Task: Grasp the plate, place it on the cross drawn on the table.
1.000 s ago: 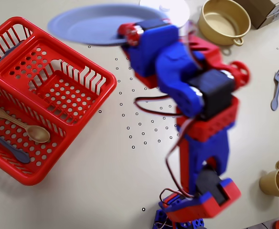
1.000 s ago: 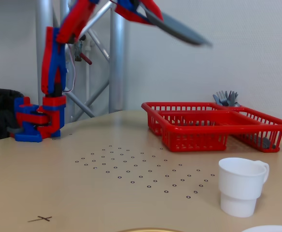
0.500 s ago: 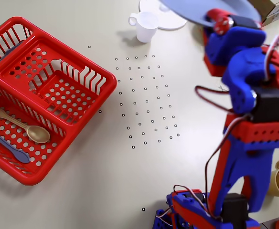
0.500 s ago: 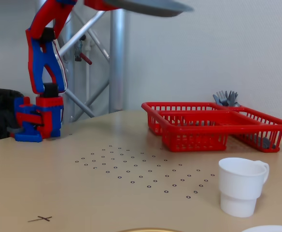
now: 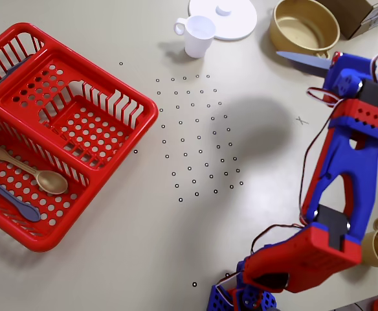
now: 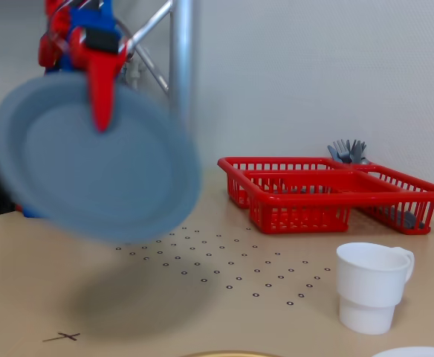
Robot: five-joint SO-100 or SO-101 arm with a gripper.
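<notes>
Plate (image 6: pixel 91 160) held in the air, off the table, hanging below the claw (image 6: pixel 100 104). In the fixed view it is tipped up steeply, hollow face toward the camera, blurred, its top rim at 12 o'clock pinched by a red finger (image 6: pixel 102 85) that lies across the face. The rim reads as a broad oval, long axis running roughly 10 to 4 o'clock.

In the overhead view the plate (image 5: pixel 302 60) shows only as a thin blue sliver, nearly edge-on, long axis about 10 to 4 o'clock, sticking out at 9 o'clock from the claw (image 5: pixel 334 65). It sits just at 6 o'clock of the pot (image 5: pixel 303 26); whether they overlap in height cannot be told.

Claw closed down narrow on the plate's rim; the second finger is hidden behind the plate in the fixed view.

Cross (image 5: pixel 300 120) lies on the table at about 6 o'clock from the plate sliver in the overhead view, bare, with a soft shadow to its 9 o'clock. In the fixed view the cross (image 6: pixel 62 337) is low on the table, under the plate, well apart from it.

Cup (image 5: pixel 197 34) and white disc (image 5: pixel 222 16) at 9 to 10 o'clock of the pot. Basket (image 5: pixel 53 126) far at 9 o'clock, spoons in it.
</notes>
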